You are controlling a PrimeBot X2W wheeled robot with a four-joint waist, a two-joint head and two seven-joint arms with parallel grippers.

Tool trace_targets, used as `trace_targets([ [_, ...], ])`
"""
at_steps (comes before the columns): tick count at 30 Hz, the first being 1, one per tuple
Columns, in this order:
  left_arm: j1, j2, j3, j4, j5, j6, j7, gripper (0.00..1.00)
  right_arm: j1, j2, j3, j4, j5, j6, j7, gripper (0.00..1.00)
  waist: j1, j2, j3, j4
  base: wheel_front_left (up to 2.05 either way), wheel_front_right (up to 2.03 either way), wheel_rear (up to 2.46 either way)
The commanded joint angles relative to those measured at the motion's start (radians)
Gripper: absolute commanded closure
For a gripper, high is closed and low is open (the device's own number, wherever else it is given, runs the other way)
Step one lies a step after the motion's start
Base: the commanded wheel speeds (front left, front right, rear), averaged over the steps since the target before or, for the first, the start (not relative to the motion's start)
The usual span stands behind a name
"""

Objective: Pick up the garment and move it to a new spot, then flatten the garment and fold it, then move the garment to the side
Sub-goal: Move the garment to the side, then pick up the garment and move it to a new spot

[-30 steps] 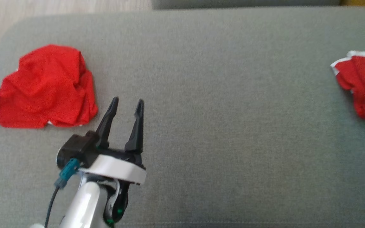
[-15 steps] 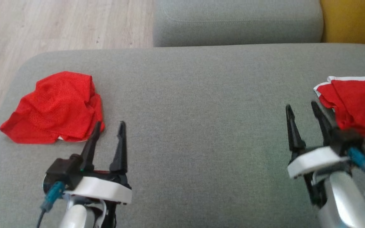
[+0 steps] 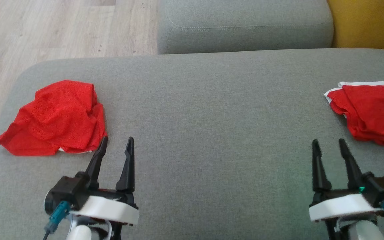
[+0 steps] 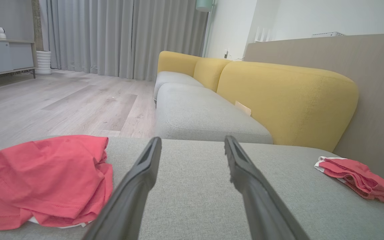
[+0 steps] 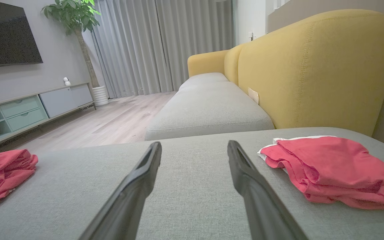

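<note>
A crumpled red garment (image 3: 53,116) lies at the left end of the grey cushion (image 3: 212,110); it is also in the left wrist view (image 4: 42,176). A second red garment with white trim (image 3: 368,110) lies bunched at the right end, close in the right wrist view (image 5: 328,166). My left gripper (image 3: 117,139) stands open just right of the left garment, one fingertip near its hem, nothing between the fingers. My right gripper (image 3: 328,141) stands open, in front of and left of the right garment, apart from it.
Beyond the cushion sits another grey seat (image 3: 245,30) with a yellow backrest (image 3: 368,23) to its right. Wooden floor (image 3: 45,30) lies past the left end. The cushion's left edge curves down beside the left garment. A TV cabinet (image 5: 28,106) stands far off.
The head camera has tilted up, shifting the whole picture. My right gripper has drawn back from the right garment to the lower left. My left gripper sits further left, still open.
</note>
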Motion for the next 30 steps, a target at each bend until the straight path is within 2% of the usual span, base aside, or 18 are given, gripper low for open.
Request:
trace_targets([
  [1, -0.024, 0.004, 0.037, -0.038, 0.009, 0.008, -0.012, 0.00, -0.018, -0.003, 0.035, -0.046, -0.008, -0.001, -0.012, 0.00, 0.0000, -0.0001, -0.002, -0.002, 0.00, 0.00, 0.00],
  [13, -0.020, 0.004, 0.026, -0.045, -0.006, 0.030, -0.012, 0.00, 0.003, -0.003, 0.028, -0.080, 0.003, -0.001, -0.012, 0.00, 0.0000, -0.0001, -0.005, 0.003, 0.00, 0.00, 0.00],
  [24, -0.017, 0.004, 0.025, -0.032, -0.011, 0.026, -0.012, 0.00, 0.002, -0.003, 0.031, -0.065, 0.011, -0.001, -0.012, 0.00, 0.0000, -0.0001, -0.008, 0.005, 0.00, 0.00, 0.00],
  [30, -0.021, 0.004, 0.023, -0.021, -0.018, 0.030, -0.012, 0.00, 0.004, -0.003, 0.048, -0.047, 0.020, -0.001, -0.012, 0.00, 0.0000, -0.0001, -0.012, 0.041, 0.00, 0.00, 0.00],
])
